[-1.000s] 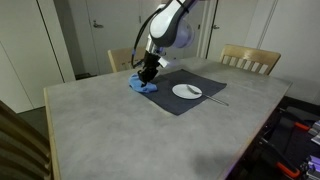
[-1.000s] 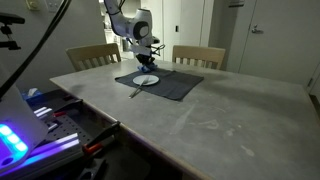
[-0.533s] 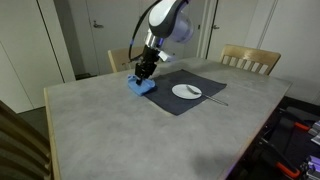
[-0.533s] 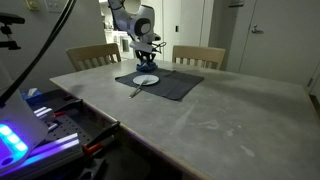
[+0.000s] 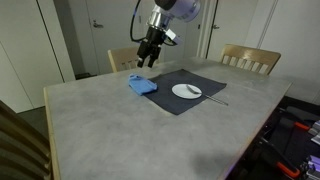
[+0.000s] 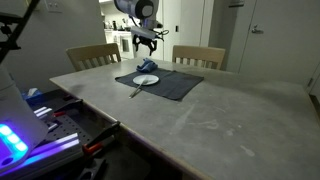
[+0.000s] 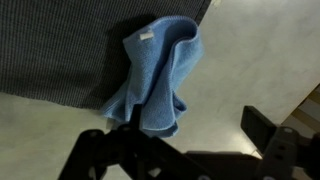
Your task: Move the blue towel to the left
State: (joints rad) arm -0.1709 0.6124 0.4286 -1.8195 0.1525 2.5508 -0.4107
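Towel (image 5: 142,85) sits crumpled on the worktop (image 5: 110,125), one edge lapping onto the dark placemat (image 5: 185,92)'s corner, and I'm hovering above it with nothing held. My fingers (image 7: 180,160) are spread wide in the wrist view, the blue cloth (image 7: 152,75) plainly below and clear of them.

Risk from here: if I drop again and pinch too near that overlap, I could snag the mat and drag it, and the white plate (image 5: 187,91) and the utensil resting on it would slide along. A shallow pinch on a loose fold might also slip free partway, leaving the towel short of where it belongs.

Worktop is pale, mottled grey, smooth-looking, so cloth should slide easily. Wooden chairs (image 6: 93,56) stand at the far edge, doors and pale walls behind. Something glows blue at the near corner in an exterior view (image 6: 12,140); it's probably some electronics, too blurred to say.
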